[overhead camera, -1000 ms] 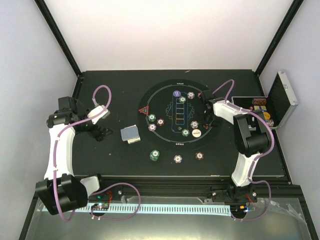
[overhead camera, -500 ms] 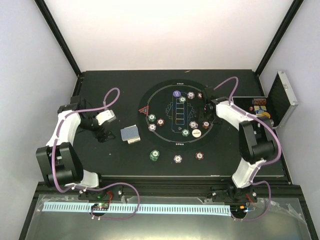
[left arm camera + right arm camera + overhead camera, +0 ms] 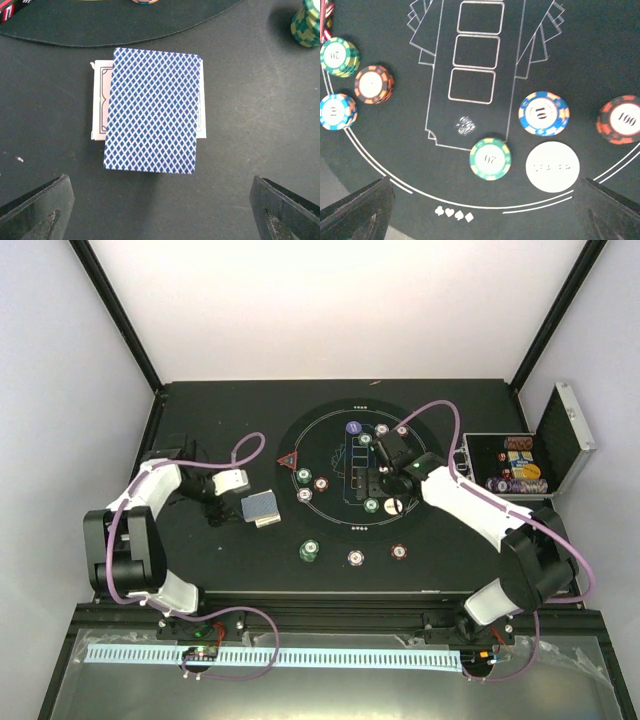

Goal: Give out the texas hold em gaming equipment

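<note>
1. This is a robotics lab test cell: plain white walls (image 3: 330, 310) and black frame posts (image 3: 115, 315) box in the upper frame.
2. Two white-and-black robot arms (image 3: 470, 505) are bolted to a metal rail (image 3: 330, 618) along the bottom edge, with purple cables (image 3: 250, 445) trailing from them.
3. A matte black table (image 3: 220, 400) fills mid-frame, with poker chips (image 3: 490, 158) laid on a round mat (image 3: 330, 430) at its centre.

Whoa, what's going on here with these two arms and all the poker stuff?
Two robot arms are laying out a poker game. The left gripper hovers open and empty over a deck of cards lying beside the round mat. The right gripper hangs open and empty over the mat, above a green chip and a white button. More chips sit on and around the mat.
</note>
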